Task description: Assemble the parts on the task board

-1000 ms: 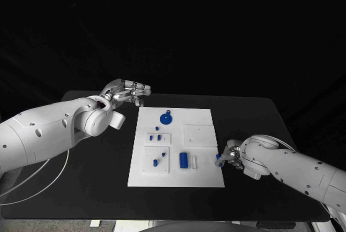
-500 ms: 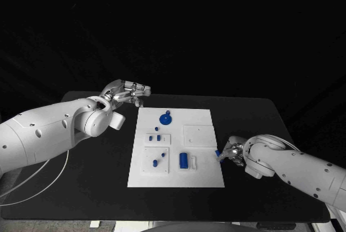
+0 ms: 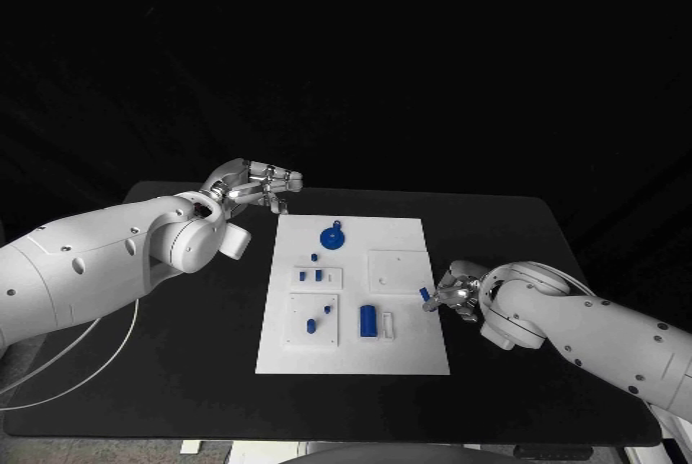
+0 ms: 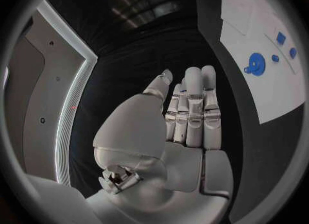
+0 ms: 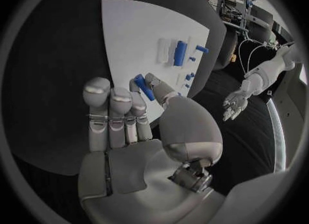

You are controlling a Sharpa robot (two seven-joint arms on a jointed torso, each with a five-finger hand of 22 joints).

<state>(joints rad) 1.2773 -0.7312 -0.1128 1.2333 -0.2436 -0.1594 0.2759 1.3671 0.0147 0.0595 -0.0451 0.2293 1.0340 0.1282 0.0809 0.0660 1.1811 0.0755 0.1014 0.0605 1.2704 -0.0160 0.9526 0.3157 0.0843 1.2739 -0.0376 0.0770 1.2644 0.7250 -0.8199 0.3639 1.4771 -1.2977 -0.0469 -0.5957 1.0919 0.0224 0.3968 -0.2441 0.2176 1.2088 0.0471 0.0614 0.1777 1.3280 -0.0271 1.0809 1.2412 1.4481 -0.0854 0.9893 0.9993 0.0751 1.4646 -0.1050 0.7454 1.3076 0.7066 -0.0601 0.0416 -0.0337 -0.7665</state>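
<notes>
The black table (image 3: 173, 314) is carrying the white task board (image 3: 411, 359) at its middle. The left hand (image 3: 257, 187) is hovering beyond the board's far left corner, well apart from it, holding nothing, its fingers lying straight and close together in the left wrist view. The right hand (image 3: 453, 296) is sitting at the board's right edge, pinching a small blue part (image 3: 427, 295) between thumb and a finger; its other fingers (image 5: 109, 105) are standing upright side by side. Most of that part is visible between the fingers. On the board, a round blue part (image 3: 332, 238) is lying near the far end and a blue bar (image 3: 368, 321) near the front. The smaller blue pieces (image 3: 310, 276) are too small to make out.
</notes>
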